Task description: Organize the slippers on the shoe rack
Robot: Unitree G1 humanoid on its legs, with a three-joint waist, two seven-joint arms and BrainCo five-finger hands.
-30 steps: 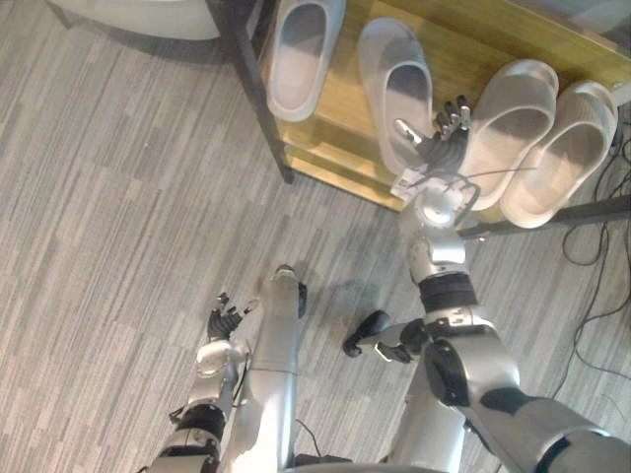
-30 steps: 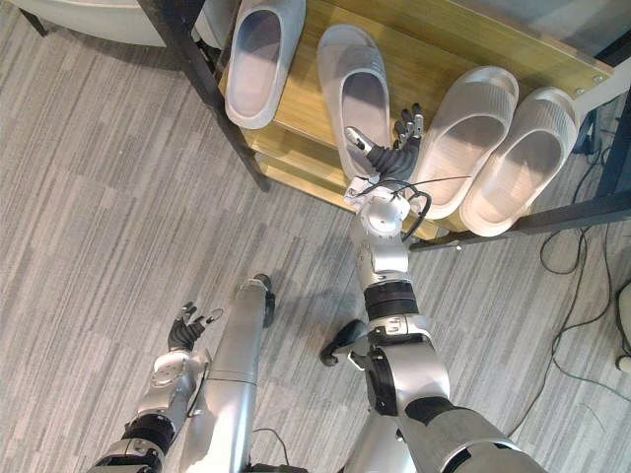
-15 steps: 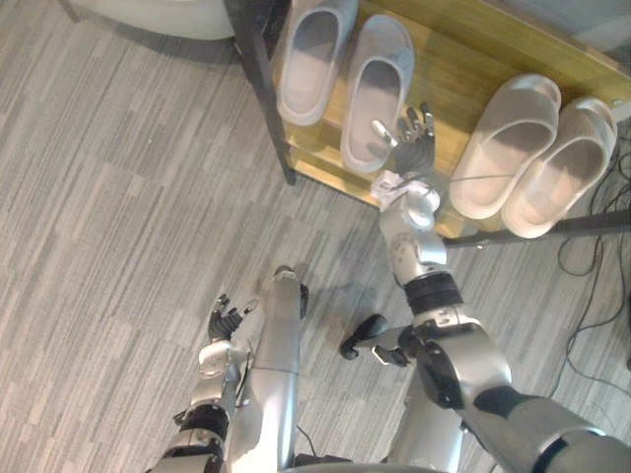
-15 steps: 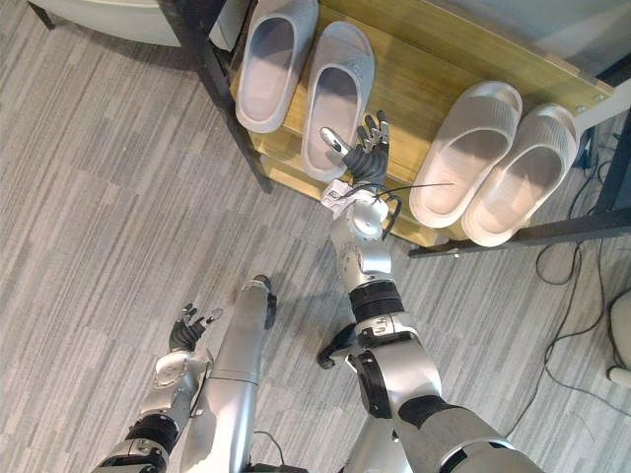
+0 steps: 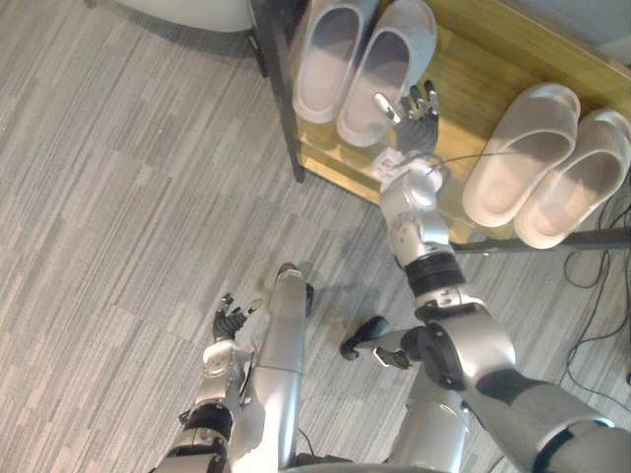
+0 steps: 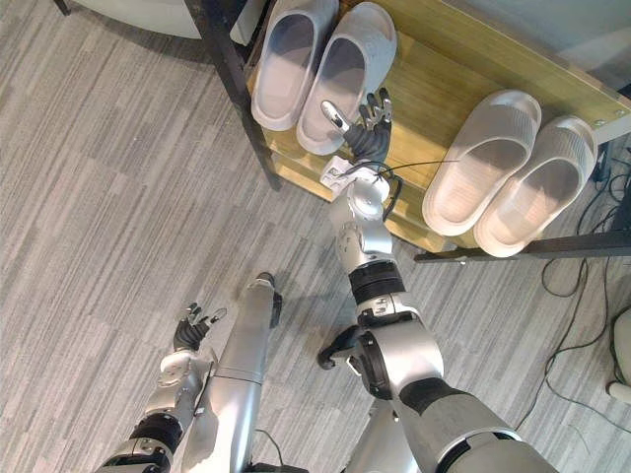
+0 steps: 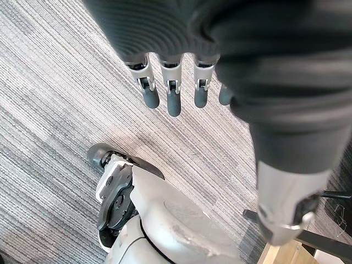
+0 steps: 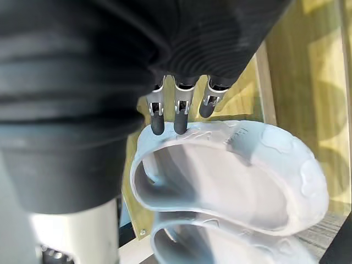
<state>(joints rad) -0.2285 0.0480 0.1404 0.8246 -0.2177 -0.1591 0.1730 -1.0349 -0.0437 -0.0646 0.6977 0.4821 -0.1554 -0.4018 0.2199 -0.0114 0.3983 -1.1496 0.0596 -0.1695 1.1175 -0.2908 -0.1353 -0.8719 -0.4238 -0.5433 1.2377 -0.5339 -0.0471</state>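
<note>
Right hand point(image 5: 416, 116): open, with straight fingers and the thumb held apart; it grips nothing.
Fingertips point(image 8: 177, 126): they rest against the rim of the near grey slipper point(image 5: 386, 69), on the side that faces the bare wood.
Thumb: it reaches over that slipper's open heel, so the slipper's edge sits between thumb and fingers without being pinched.
Grey pair: the near grey slipper lies side by side with the far grey slipper point(image 5: 330, 49). The two touch at the rack's left end, heels toward the robot.
Pale pair: the first pale slipper point(image 5: 520, 148) and the second pale slipper point(image 5: 574, 187) lie side by side and touching at the right end. Their heels are at the front edge.
Shoe rack point(image 5: 473, 54): a wooden shelf in a dark frame; all four slippers lie on this one shelf.
Open room: a wide strip of bare wood runs between the two pairs, and the right hand is at its left border.
Edges: a dark post point(image 5: 281, 108) stands at the front left corner, just beside the far grey slipper.
Floor point(image 5: 118, 197): grey striped covering in front of the rack.
Left hand point(image 5: 229, 320): low over the floor, well apart from the rack. Its fingers point(image 7: 173, 102) hang straight and hold nothing.
</note>
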